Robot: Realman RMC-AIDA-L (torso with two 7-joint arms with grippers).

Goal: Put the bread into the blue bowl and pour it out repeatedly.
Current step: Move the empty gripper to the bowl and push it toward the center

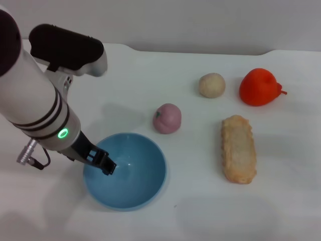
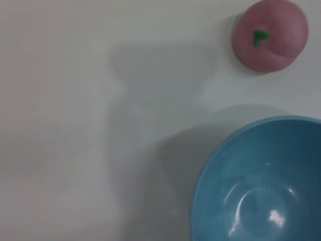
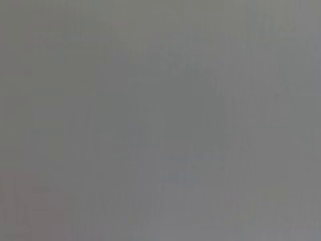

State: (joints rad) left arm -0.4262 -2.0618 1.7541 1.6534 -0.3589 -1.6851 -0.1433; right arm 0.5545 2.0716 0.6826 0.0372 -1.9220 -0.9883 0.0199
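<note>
The blue bowl (image 1: 131, 175) stands upright and empty on the white table at the front left; the left wrist view shows its inside (image 2: 261, 186) from close by. My left gripper (image 1: 104, 164) reaches down over the bowl's left rim and is wide open, not holding that rim. The bread (image 1: 238, 148), a long tan loaf with its pale crumbly face up, lies flat on the table to the right of the bowl, apart from it. My right arm is out of the head view, and its wrist view is plain grey.
A pink-purple round fruit (image 1: 167, 118) sits just behind the bowl, also seen as the pink fruit (image 2: 270, 34) in the left wrist view. A beige ball (image 1: 211, 85) and a red-orange fruit (image 1: 259, 87) stand at the back right. The table's far edge runs behind them.
</note>
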